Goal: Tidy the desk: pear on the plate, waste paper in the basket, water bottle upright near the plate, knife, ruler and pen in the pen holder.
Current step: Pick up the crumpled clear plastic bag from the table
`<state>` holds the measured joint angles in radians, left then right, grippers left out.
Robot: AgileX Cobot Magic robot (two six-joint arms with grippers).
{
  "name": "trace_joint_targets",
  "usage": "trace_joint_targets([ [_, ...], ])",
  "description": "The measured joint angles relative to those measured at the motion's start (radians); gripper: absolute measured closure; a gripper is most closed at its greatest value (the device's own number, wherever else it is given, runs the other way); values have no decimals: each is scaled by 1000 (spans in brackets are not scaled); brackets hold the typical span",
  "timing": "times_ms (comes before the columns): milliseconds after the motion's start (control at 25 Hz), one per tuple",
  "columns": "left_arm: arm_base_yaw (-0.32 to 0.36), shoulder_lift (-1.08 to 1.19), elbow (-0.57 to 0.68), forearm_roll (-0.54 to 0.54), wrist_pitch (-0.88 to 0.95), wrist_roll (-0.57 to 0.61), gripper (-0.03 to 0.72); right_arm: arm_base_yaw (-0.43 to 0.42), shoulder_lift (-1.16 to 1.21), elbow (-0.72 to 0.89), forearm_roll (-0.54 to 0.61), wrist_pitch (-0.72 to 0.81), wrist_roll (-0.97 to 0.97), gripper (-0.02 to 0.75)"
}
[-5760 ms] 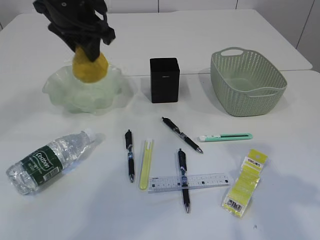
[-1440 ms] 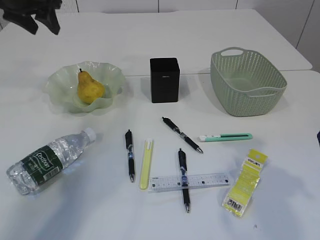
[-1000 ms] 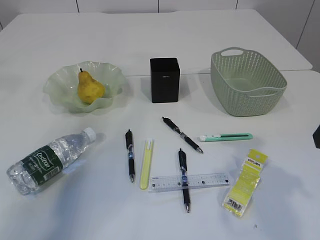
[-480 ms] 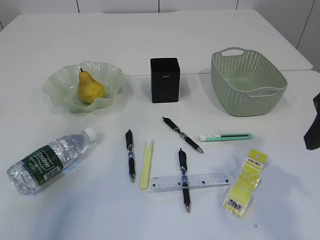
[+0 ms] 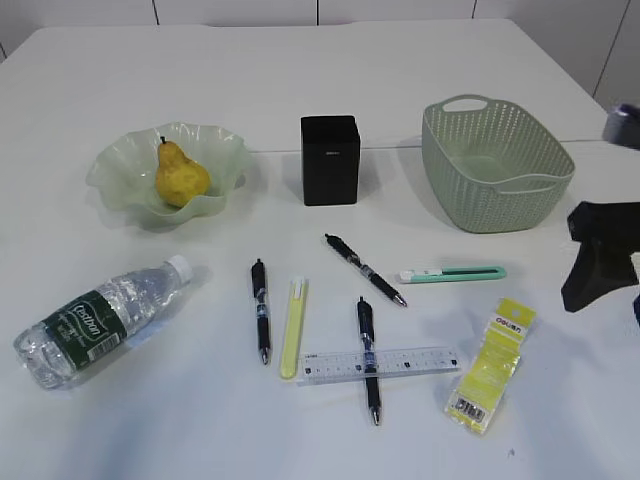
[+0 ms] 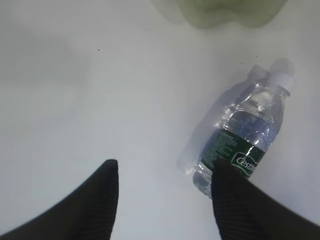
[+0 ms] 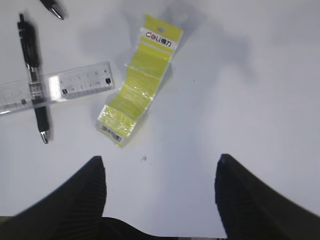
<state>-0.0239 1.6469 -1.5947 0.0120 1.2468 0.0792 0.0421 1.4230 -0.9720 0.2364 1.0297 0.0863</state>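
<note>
The yellow pear (image 5: 180, 178) sits in the wavy green plate (image 5: 115, 168). On its side at the front left lies the water bottle (image 5: 100, 320), also seen just beyond my open, empty left gripper (image 6: 164, 165) as the bottle (image 6: 242, 135). The waste paper (image 5: 490, 364) lies at the front right. My right gripper (image 5: 598, 260) hovers open above and right of it; in the right wrist view the gripper (image 7: 160, 159) is short of the wrapper (image 7: 140, 80). The green knife (image 5: 452, 273), ruler (image 5: 380, 364) and three pens (image 5: 259, 310) lie loose before the black pen holder (image 5: 330, 160). The basket (image 5: 495, 165) stands empty.
A pale yellow stick-shaped item (image 5: 293, 327) lies between two of the pens. One pen (image 5: 368, 358) crosses over the ruler. The left arm is outside the exterior view. The table's back edge and a seam run behind the basket.
The left arm let go of the pear on the plate and left the exterior view. The right gripper has come in from the right edge, moving left over the table.
</note>
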Motion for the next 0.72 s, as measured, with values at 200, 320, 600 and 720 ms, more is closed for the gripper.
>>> trace_joint_targets([
  [200, 0, -1, 0, -17, 0, 0, 276, 0, 90, -9, 3, -4, -71, 205],
  [320, 0, -1, 0, -19, 0, 0, 284, 6, 122, -42, 3, -8, -92, 205],
  [600, 0, -1, 0, -21, -2, 0, 288, 92, 162, -146, -60, 6, -100, 205],
  [720, 0, -1, 0, -21, -2, 0, 288, 144, 192, -187, -124, 28, -152, 205],
])
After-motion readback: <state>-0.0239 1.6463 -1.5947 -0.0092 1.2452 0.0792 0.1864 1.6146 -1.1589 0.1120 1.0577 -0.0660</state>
